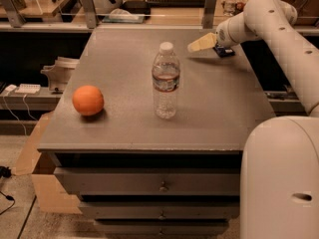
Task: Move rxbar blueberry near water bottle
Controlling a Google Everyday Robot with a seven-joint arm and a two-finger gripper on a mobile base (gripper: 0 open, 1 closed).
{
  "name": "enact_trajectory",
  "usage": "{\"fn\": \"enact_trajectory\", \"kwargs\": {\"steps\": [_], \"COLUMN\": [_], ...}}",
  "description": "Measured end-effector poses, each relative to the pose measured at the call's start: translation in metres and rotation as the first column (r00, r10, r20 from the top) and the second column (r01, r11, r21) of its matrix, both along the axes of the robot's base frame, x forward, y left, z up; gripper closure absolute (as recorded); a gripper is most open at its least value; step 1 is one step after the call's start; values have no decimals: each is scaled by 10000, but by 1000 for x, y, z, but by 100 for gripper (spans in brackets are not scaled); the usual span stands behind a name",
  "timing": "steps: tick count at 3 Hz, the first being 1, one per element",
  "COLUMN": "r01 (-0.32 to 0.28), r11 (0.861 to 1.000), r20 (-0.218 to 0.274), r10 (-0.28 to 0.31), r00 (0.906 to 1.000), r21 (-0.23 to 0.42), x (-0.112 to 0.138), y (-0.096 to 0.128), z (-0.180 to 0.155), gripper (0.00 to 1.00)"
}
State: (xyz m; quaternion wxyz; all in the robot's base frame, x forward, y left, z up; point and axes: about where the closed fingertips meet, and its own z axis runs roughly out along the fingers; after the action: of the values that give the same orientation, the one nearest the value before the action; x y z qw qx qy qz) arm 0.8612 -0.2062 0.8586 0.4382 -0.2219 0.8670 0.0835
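The water bottle stands upright near the middle of the table, clear with a white cap. The rxbar blueberry is a small dark blue bar lying flat near the table's far right edge, partly hidden behind my wrist. My gripper is pale and points left just above the table, right beside the bar on its left. It is far from the bottle, to the bottle's back right. Nothing shows held in it.
An orange fruit sits on the left part of the grey table, which has drawers below. My white arm and base fill the right side. Shelves with clutter stand behind the table.
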Motion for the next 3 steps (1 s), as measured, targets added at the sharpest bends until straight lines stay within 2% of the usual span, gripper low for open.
{"fn": "enact_trajectory", "kwargs": {"steps": [2, 3], "r01": [638, 769], "r11": [9972, 9953], "r20": [-95, -274], "r10": [-634, -754], "r00": [9979, 9968], "r21": [381, 585], "x": [13, 14], "y": [-19, -25], "z": [-17, -26], "gripper": [0, 18]}}
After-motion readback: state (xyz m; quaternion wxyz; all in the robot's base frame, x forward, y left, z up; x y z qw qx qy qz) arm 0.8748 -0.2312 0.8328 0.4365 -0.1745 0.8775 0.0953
